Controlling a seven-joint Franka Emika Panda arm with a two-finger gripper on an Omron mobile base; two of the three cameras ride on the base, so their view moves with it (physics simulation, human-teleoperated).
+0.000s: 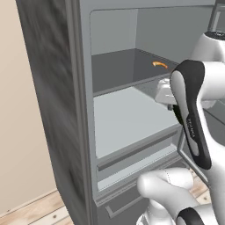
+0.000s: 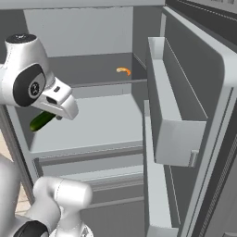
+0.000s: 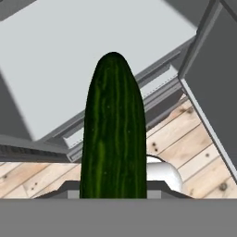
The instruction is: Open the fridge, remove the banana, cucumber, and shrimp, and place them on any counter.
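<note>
Item: cucumber. Dark green, glossy, with paler lengthwise streaks and a rounded tip; short, stubby, unblemished. Location: in the hand view it rose straight up from the bottom edge, held at its lower end, its free end pointing away from the hand. In the right base view a short green length showed under the white wrist, clear above the pale middle shelf and touching nothing else.

Item: gripper. Fingers hidden behind the cucumber; judged pinched onto it, since it hung off the shelf with no other support.

Item: fridge. Door swung wide; pale grey shelves inside.

Item: shrimp. Small orange crescent, lying at the right side of the upper shelf, well apart from the gripper.

Item: banana. Not located.

Step in hand: the cucumber's removal, mid-carry, lifted and ready to leave the fridge.

Next move, as judged: draw the arm back out between the cabinet wall and the door bins without clipping either, turn to a counter, lower the cucumber on its side and release. A round body may roll, so a low, gentle set-down would suit. The shrimp then remained to fetch.
</note>
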